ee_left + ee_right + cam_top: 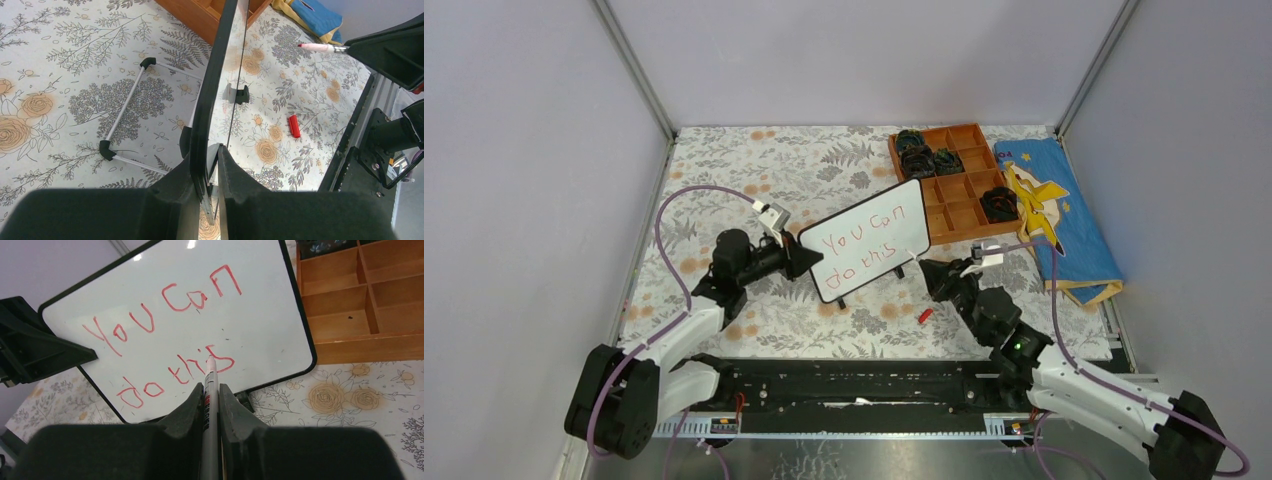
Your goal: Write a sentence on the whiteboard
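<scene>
One floral cloth [754, 190] covers the table beneath both claws. Beyond the right claw [211, 388] and off to its right lies a blue cloth [1084, 230] with a yellow star. Nearer, just past that claw, sits a wooden tray [350, 347] of compartments, a few of them holding dark objects.

The whiteboard [270, 315] stands tilted between the two claws, one corner close by the tray. The left claw [207, 152] is clamped on the board's side edge, with one finger on the front face and one on the back. The right claw is closed round a marker [210, 377], which sticks out ahead of its fingers towards the lower line of writing. From the left wrist, a gap shows between the marker's tip and the board face.

The sentence [165, 337], in red, reads "You can" over "do this", directly ahead of the right claw. A red cap [294, 126] lies on the cloth near the right claw, to its left and back towards the arm bases.
</scene>
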Robot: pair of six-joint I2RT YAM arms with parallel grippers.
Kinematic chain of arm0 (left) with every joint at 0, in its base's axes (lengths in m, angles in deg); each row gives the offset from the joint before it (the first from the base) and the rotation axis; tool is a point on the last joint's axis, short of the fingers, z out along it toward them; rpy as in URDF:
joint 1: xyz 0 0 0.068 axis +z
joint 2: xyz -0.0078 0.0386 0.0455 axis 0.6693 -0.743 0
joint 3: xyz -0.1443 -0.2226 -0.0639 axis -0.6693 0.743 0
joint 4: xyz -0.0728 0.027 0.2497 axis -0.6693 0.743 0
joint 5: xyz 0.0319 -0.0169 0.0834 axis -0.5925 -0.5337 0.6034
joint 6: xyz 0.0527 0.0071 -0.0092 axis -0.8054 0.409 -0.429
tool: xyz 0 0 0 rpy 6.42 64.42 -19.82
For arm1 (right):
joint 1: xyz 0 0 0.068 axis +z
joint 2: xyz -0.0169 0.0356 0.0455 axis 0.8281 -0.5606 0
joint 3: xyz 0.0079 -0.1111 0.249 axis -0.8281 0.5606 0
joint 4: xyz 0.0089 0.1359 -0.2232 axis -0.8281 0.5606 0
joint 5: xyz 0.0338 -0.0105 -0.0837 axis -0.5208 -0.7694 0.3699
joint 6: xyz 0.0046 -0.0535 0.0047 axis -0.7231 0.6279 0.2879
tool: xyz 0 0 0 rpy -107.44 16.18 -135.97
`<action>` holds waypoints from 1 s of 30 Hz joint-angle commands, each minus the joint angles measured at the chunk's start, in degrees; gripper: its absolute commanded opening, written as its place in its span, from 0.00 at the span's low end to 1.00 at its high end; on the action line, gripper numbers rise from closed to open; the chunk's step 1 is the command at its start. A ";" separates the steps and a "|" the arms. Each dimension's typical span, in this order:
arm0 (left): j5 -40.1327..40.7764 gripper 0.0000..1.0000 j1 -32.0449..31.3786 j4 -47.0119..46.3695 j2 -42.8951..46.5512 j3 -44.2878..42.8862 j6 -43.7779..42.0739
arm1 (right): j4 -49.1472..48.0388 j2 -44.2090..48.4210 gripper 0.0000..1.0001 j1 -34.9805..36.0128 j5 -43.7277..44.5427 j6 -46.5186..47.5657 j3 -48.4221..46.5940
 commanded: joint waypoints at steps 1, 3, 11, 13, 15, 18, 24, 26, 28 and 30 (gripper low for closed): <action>5.81 0.13 0.04 5.94 -2.22 0.22 -5.18 | 3.11 5.92 0.00 -0.19 4.37 -0.39 1.92; 5.95 0.13 0.04 5.74 -2.57 0.27 -4.98 | 2.06 6.51 0.00 -0.17 5.19 -0.65 2.83; 6.13 0.13 0.05 5.41 -2.46 0.53 -4.70 | -8.10 -4.03 0.00 -0.20 7.30 -3.37 3.22; 6.14 0.13 0.04 5.41 -2.42 0.53 -4.70 | -12.15 -6.88 0.00 -0.18 7.58 -4.81 3.04; 6.14 0.13 0.04 5.41 -2.47 0.53 -4.70 | -14.45 -9.82 0.00 -0.21 7.66 -5.46 2.14; 6.27 0.13 0.05 5.43 -2.15 0.66 -4.70 | -16.70 -12.99 0.00 -0.36 8.03 -6.19 1.09; 6.62 0.13 0.00 5.32 -1.79 0.82 -4.70 | -15.71 -13.42 0.00 -1.07 8.70 -7.44 0.71; 6.53 0.13 -0.04 5.41 -2.15 0.65 -4.70 | -15.31 -13.11 0.00 -1.85 8.45 -8.75 1.15; 6.59 0.13 -0.04 5.50 -2.37 0.54 -4.65 | -15.26 -13.06 0.00 -2.70 7.97 -9.87 1.52; 6.81 0.13 -0.04 5.50 -2.38 0.53 -4.53 | -15.19 -13.37 0.00 -3.05 7.63 -10.00 1.43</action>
